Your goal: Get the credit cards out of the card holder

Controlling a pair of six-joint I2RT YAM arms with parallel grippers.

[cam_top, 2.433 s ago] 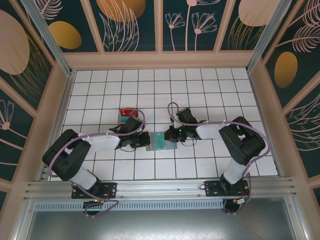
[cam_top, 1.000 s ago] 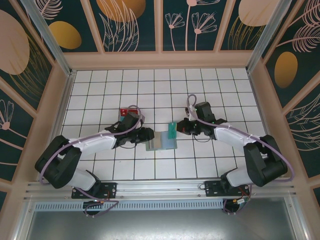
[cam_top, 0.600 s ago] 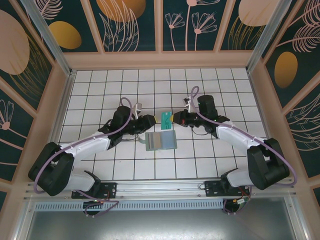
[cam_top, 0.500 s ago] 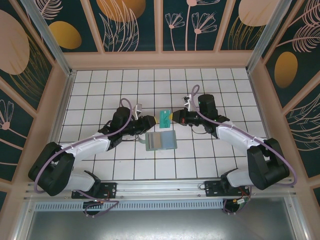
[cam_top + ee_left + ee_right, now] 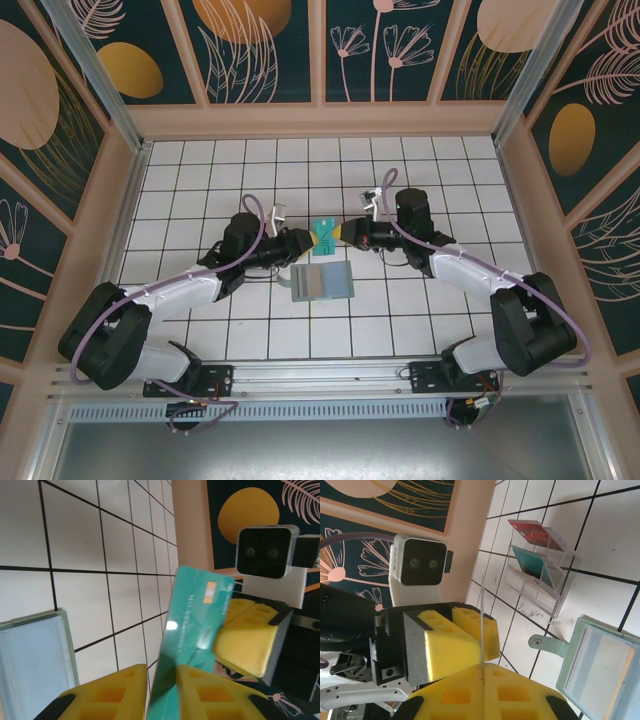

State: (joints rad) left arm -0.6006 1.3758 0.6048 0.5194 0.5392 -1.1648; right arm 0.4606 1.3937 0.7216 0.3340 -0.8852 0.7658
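Observation:
A teal credit card (image 5: 322,232) hangs in the air above the table between my two grippers. My right gripper (image 5: 483,666) is shut on one end of it, and the card (image 5: 482,625) shows edge-on rising from its pads. My left gripper (image 5: 162,680) has its jaws narrowed around the card's (image 5: 195,625) other end, with a thin gap still showing beside one pad. The card holder (image 5: 322,282) lies open on the tiles just nearer than the card, its light blue inside (image 5: 35,665) facing up.
A clear tray (image 5: 540,565) holding a red card and a teal card stands on the tiles beyond the card holder (image 5: 600,665). Wooden walls enclose the white tiled table (image 5: 420,170), with open tiles at the back and to the right.
The right gripper has shifted slightly toward the left one with the teal card. The left jaws have narrowed around the card; the right grip is unchanged.

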